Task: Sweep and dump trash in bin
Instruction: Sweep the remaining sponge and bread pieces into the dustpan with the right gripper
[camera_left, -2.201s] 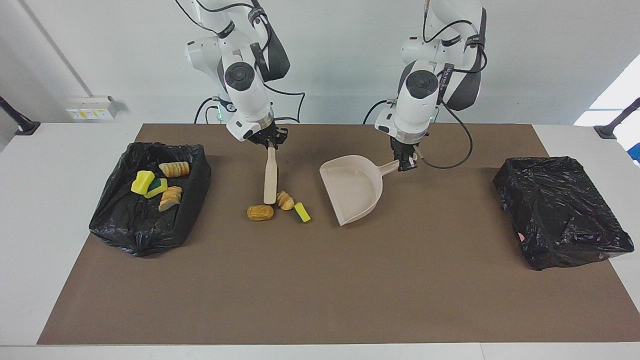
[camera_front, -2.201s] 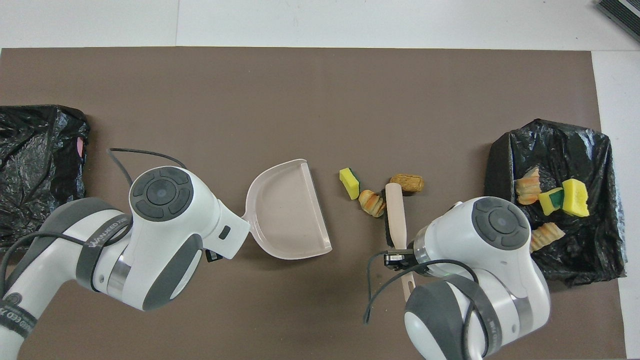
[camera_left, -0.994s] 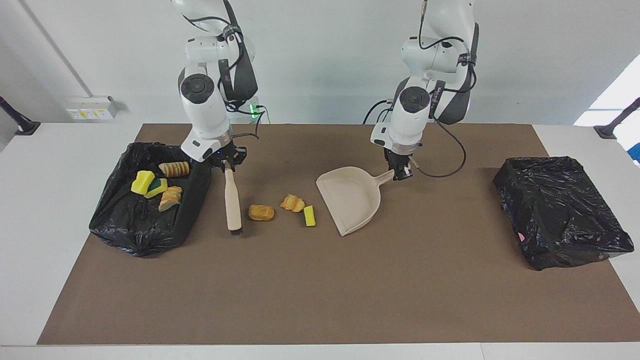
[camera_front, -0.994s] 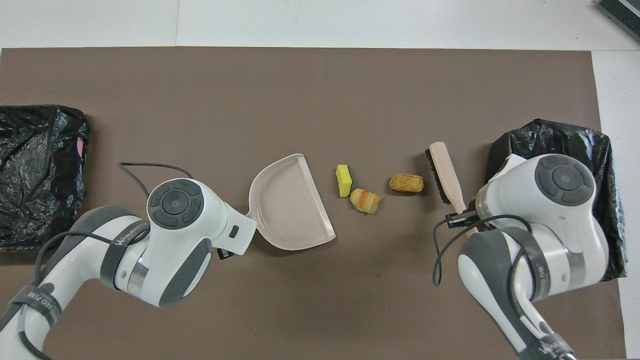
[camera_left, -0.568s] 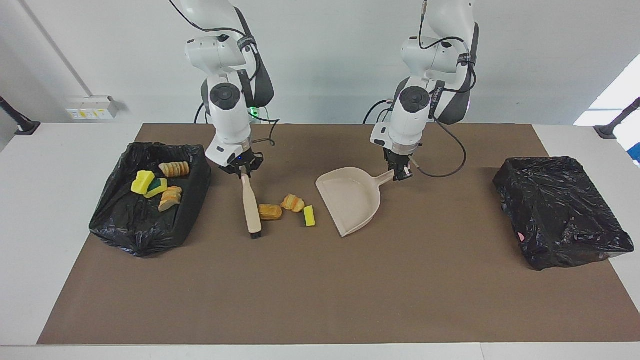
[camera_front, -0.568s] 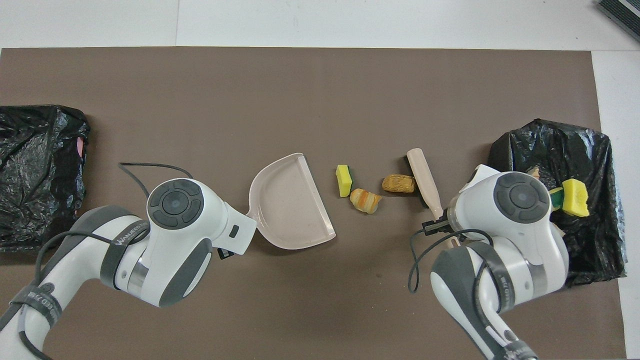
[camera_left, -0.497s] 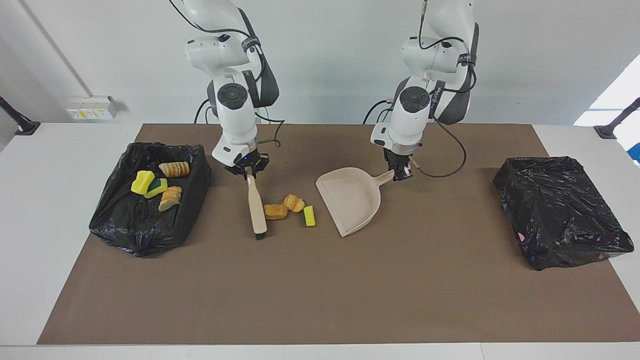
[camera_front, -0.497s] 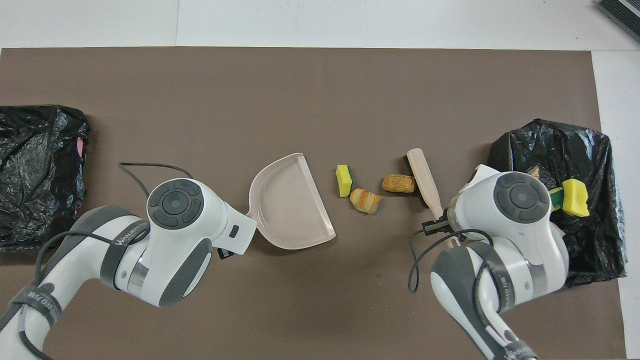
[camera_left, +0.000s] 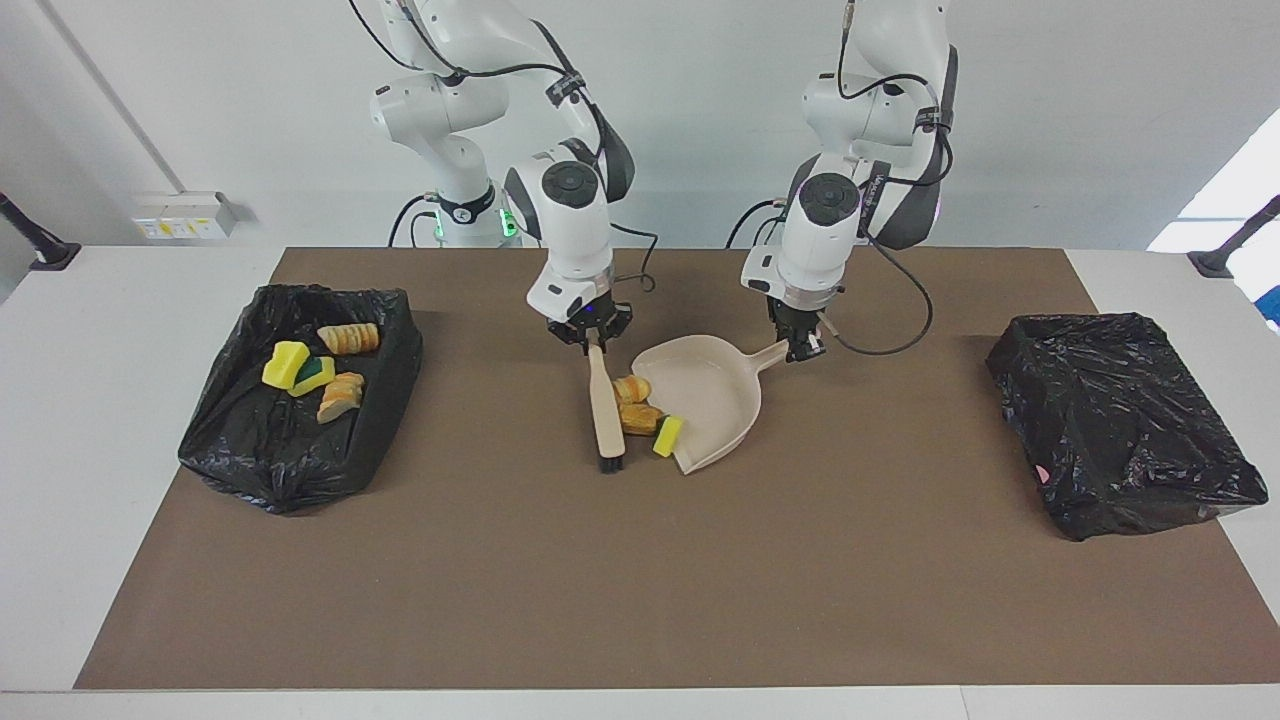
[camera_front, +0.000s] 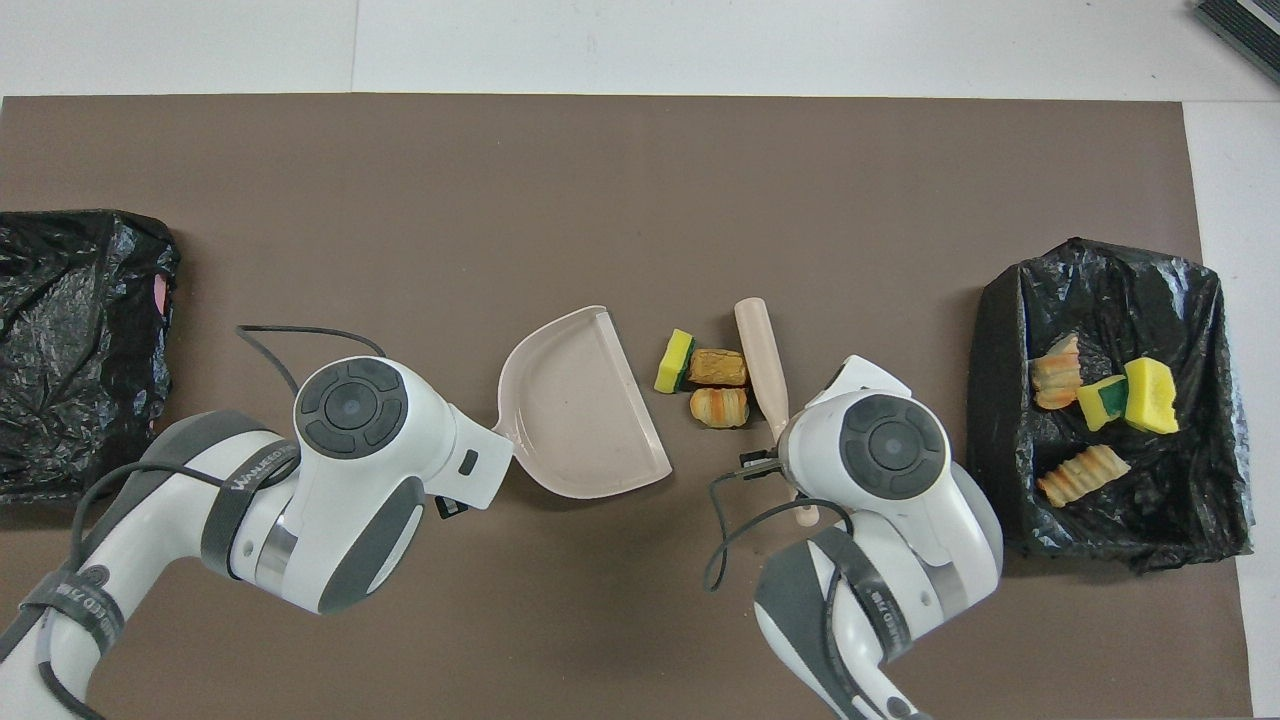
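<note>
Surface: brown mat (camera_left: 640, 560), a black-lined bin (camera_left: 300, 400) at each end.
Right gripper (camera_left: 590, 340): I clamp the brush (camera_left: 604, 410).
Left gripper (camera_left: 800, 348): I pinch the dustpan (camera_left: 715, 400) handle.
Trash (camera_left: 642, 412): three bits between bristles and pan lip.
Technique: I'd keep bristles low, lip flat.
Views: overhead shows bits outside the lip; facing shows my grips.

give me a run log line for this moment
right claw: shut on brush | left claw: shut on dustpan handle | trash: three bits between brush and pan mouth | phase: sweeping
</note>
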